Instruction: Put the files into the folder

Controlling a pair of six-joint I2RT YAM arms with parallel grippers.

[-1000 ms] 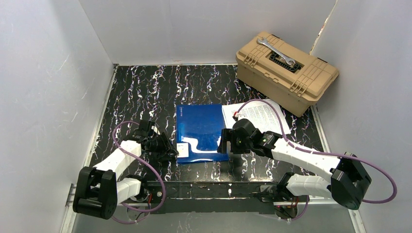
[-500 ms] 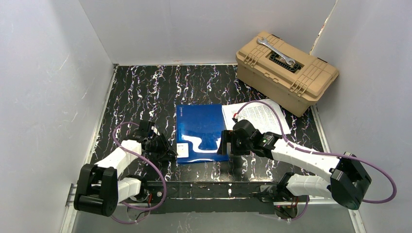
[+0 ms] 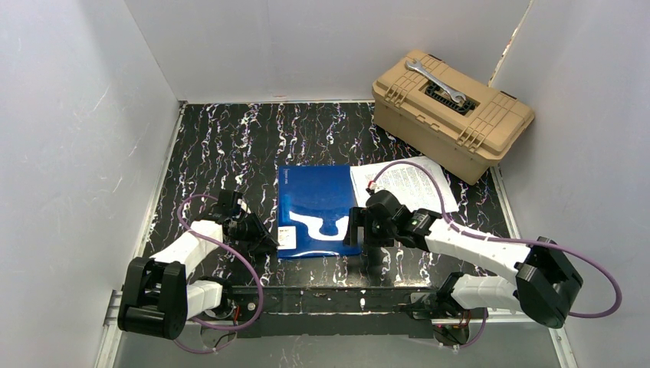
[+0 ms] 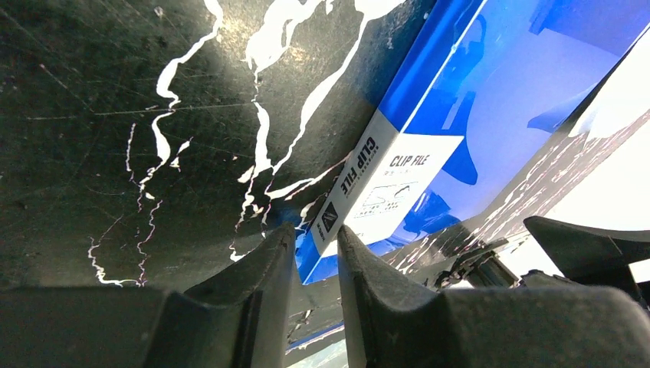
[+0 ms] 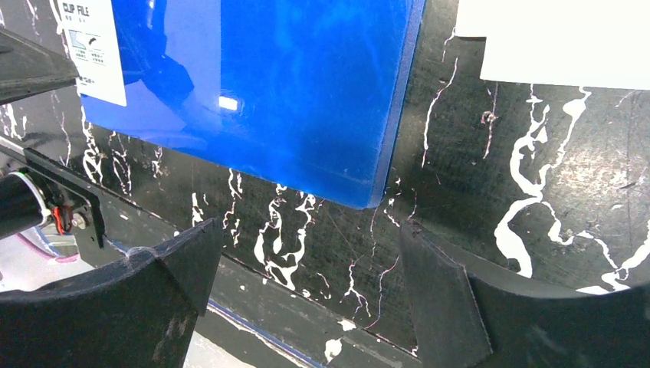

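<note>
Your left gripper [image 4: 314, 230] is nearly shut at the labelled corner of the folder [image 3: 318, 201]; you cannot tell whether it grips. Your right gripper [image 5: 310, 230] gapes, holding nothing. The folder lies closed mid-table with the papers [image 3: 410, 182] outside at its 3 o'clock, so nothing is filed. A toolbox [image 3: 452, 115] sits at 1 o'clock.

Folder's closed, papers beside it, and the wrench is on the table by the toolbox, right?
Not quite: the top external view shows the wrench lying on the toolbox lid, not the table. The folder is closed, with the papers beside it.
</note>
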